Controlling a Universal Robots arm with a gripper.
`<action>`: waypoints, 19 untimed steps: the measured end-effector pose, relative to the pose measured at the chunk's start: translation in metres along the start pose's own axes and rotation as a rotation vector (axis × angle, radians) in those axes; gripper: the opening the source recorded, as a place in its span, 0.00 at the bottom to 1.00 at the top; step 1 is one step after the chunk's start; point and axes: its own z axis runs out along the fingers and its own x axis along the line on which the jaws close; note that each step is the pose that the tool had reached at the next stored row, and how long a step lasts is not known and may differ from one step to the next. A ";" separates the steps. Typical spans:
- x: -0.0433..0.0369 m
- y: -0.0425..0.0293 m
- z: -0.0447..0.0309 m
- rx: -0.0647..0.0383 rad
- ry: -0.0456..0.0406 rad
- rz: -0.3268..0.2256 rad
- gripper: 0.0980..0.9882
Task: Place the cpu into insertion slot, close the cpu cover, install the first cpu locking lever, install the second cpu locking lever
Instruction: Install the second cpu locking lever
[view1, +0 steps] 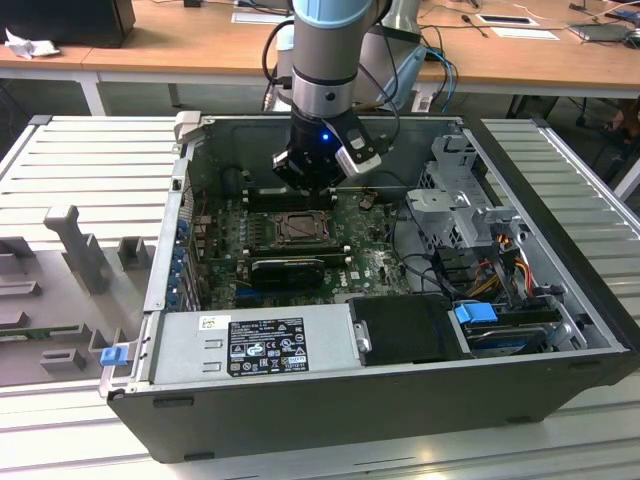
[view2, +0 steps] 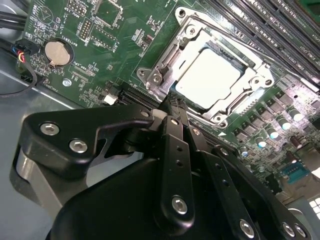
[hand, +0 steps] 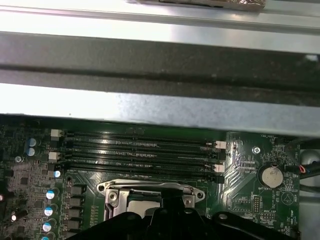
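The cpu (view2: 207, 77), a pale silver square, lies flat in the insertion slot (view1: 300, 228) on the green motherboard. The cpu cover (view2: 167, 52), a silvery frame with a large window, lies down around the chip. My gripper (view2: 172, 102) is shut, its black fingers pressed together with nothing visible between them. Their tips hang just over one edge of the cover frame. In the exterior view the gripper (view1: 306, 192) hovers directly above the socket, inside the open computer case. The first wrist view has the cover (hand: 150, 189) just beyond the black gripper body.
Long black memory slots (hand: 140, 150) run beside the socket, with a coin battery (hand: 271, 176) near them. The metal case wall (hand: 160, 107) rises behind the slots. A power supply (view1: 265, 345) and drive cage (view1: 460, 190) crowd the case. Grey fixture trays (view1: 70, 260) lie at the exterior view's left.
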 end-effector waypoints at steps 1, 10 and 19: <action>0.0000 -0.0003 0.0000 0.000 0.0001 0.000 0.01; 0.0001 -0.0007 -0.0033 0.000 0.0000 0.000 0.01; 0.0000 -0.0004 -0.0155 0.000 0.0001 0.000 0.01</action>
